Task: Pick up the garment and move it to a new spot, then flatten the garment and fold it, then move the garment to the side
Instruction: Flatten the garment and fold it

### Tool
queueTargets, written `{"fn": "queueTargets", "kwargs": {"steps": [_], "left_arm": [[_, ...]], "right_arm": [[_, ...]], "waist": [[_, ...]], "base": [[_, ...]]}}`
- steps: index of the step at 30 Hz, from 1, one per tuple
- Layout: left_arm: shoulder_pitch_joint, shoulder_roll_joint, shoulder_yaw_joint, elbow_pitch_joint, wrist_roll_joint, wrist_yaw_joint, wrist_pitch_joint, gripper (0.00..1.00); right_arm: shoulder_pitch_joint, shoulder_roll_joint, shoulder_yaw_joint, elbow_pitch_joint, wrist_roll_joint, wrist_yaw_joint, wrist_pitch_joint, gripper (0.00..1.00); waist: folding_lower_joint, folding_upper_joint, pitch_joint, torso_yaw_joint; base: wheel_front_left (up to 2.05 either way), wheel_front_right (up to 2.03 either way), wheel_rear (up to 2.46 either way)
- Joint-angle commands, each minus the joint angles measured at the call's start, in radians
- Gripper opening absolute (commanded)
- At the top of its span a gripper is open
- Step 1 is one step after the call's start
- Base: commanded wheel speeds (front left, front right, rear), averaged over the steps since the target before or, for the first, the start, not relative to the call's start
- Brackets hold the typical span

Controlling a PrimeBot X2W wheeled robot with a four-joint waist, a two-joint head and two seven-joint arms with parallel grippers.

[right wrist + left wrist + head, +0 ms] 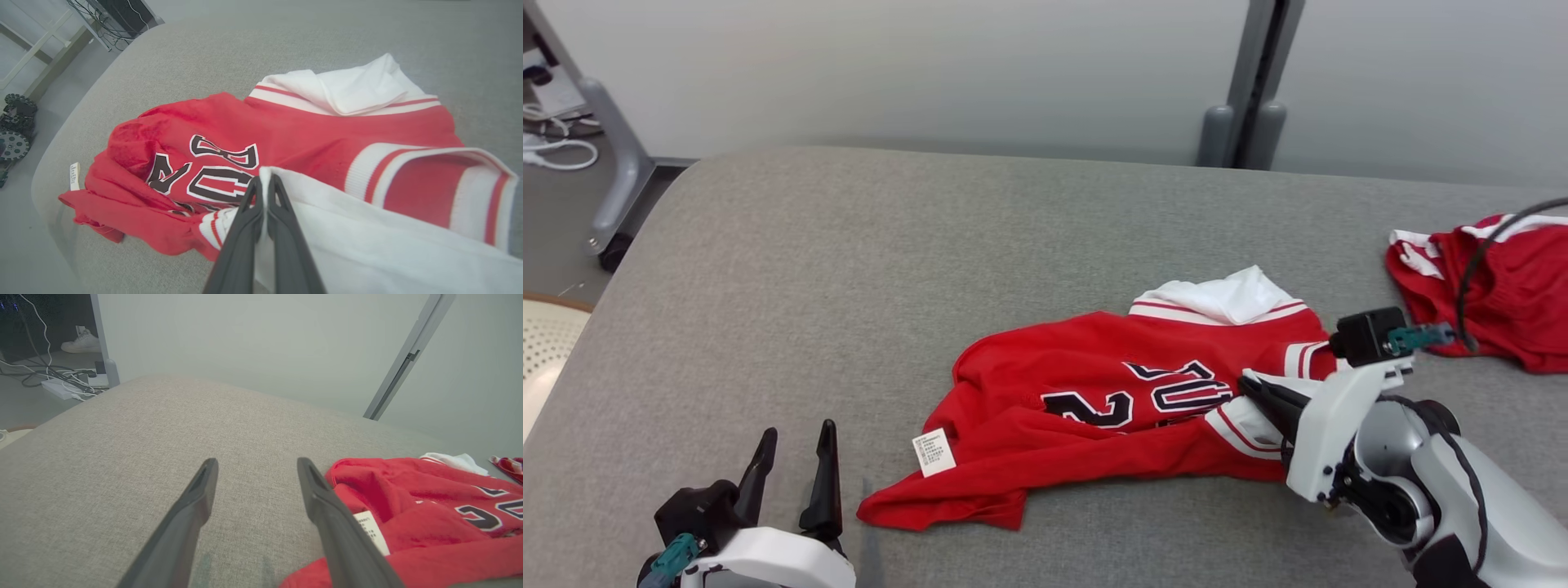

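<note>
White-shelled forearms (1339, 425), long dark tapered jaws, black cable (1470, 269), seemingly teal connectors (1417, 336)

Grey fabric surface (849, 286), pale wall (931, 65) behind, grey floor (556, 245) left

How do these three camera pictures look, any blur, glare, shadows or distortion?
Head view: soft even light, no glare; the left gripper throws a faint shadow on the grey fabric tabletop. Left wrist view: that tabletop looks warmer, the fingers soft-edged up close. Right wrist view: the white lining of the red basketball jersey, pinched in the right gripper, is blurred and washed out near the lens.
</note>
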Motion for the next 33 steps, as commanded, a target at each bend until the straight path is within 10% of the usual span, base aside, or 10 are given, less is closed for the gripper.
{"fn": "queueTargets", "kwargs": {"steps": [1, 17, 20, 24, 33], "left_arm": [[-0.001, 0.003, 0.004, -0.002, 0.009, -0.003, -0.001, 1.00], [0.029, 0.023, -0.006, -0.014, 0.012, 0.013, 0.009, 1.00], [0.034, 0.024, -0.009, -0.026, 0.016, 0.021, 0.011, 1.00], [0.030, 0.029, -0.009, -0.039, 0.013, 0.024, 0.013, 1.00], [0.022, 0.034, -0.013, -0.047, 0.003, 0.030, 0.019, 1.00]], "right_arm": [[0.025, -0.016, -0.004, -0.023, 0.007, 0.000, -0.016, 0.00], [0.366, -0.015, -0.089, -0.345, 0.009, 0.000, -0.041, 0.00], [0.416, -0.004, -0.119, -0.369, -0.008, 0.000, -0.030, 0.24], [0.468, 0.011, -0.160, -0.393, -0.041, 0.000, -0.008, 0.95], [0.570, 0.047, -0.271, -0.427, -0.105, 0.000, 0.087, 1.00]], "waist": [[0.0000, 0.0000, -0.014, -0.020], [0.0000, 0.0000, -0.051, -0.149], [0.0000, 0.0000, -0.039, -0.159], [0.0000, 0.0000, -0.023, -0.168], [0.0000, 0.0000, -0.014, -0.179]], "base": [[0.00, 0.00, 0.00], [0.00, 0.00, 0.00], [0.00, 0.00, 0.00], [0.00, 0.00, 0.00], [0.00, 0.00, 0.00]]}}
